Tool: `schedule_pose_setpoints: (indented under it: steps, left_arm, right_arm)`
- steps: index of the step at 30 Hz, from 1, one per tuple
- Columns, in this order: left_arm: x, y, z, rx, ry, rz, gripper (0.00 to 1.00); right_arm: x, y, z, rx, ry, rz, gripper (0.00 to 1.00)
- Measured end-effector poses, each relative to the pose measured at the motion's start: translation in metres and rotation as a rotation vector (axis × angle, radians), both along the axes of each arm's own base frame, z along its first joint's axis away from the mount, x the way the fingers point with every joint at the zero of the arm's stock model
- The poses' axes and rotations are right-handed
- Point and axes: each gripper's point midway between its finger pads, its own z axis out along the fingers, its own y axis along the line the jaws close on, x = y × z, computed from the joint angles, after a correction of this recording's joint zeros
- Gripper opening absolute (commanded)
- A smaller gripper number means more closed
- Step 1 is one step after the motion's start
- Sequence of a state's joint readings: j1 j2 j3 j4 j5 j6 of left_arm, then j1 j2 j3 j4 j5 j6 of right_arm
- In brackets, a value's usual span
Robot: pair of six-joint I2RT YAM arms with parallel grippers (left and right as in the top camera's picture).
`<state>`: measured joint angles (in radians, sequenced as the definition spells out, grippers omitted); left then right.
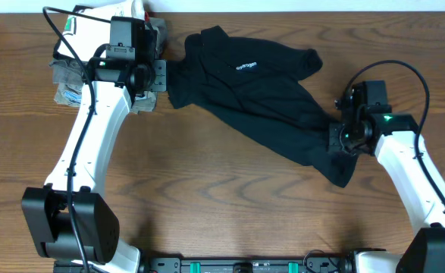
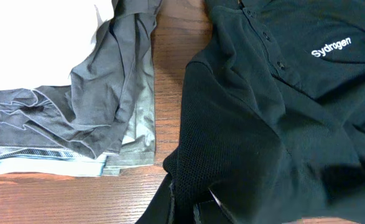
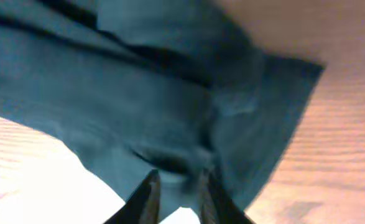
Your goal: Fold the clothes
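Observation:
The black shirt (image 1: 260,98) with white logo lettering (image 1: 246,67) lies spread and rumpled across the table, running from upper left to lower right. My left gripper (image 1: 161,76) is shut on its left edge; in the left wrist view black mesh cloth (image 2: 232,143) is pinched between the fingers (image 2: 198,208). My right gripper (image 1: 338,140) is opening at the shirt's lower right end. In the right wrist view the cloth (image 3: 170,106) looks bluish and bunches between the fingers (image 3: 177,186).
A stack of folded garments (image 1: 70,72), white, grey-olive and light blue, lies at the back left under my left arm; it shows in the left wrist view (image 2: 101,106). The wooden table (image 1: 222,205) runs bare along the front.

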<state>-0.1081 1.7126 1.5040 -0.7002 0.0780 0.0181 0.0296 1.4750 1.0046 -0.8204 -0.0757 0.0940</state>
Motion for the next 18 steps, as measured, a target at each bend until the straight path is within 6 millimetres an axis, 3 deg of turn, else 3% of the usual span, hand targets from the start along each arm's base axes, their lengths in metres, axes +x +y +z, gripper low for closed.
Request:
schedule_pose_setpoints:
  steps: [4, 8, 13, 18]
  left_arm:
    - [0.000, 0.000, 0.000, 0.001, 0.000, 0.001, 0.06]
    - [0.000, 0.001, 0.000, 0.003, 0.000, 0.002, 0.05]
    - [0.000, 0.001, 0.000, 0.003, -0.001, 0.002, 0.06]
    - [0.000, 0.001, 0.000, 0.003, -0.001, 0.002, 0.06]
  right_arm:
    - [-0.002, -0.006, -0.001, -0.006, 0.006, 0.010, 0.30]
    - [-0.006, 0.002, -0.001, 0.031, 0.021, 0.046, 0.34]
    - [-0.007, 0.030, 0.001, 0.073, 0.010, 0.145, 0.45]
    - [-0.003, 0.060, 0.000, 0.085, -0.015, 0.235, 0.42]
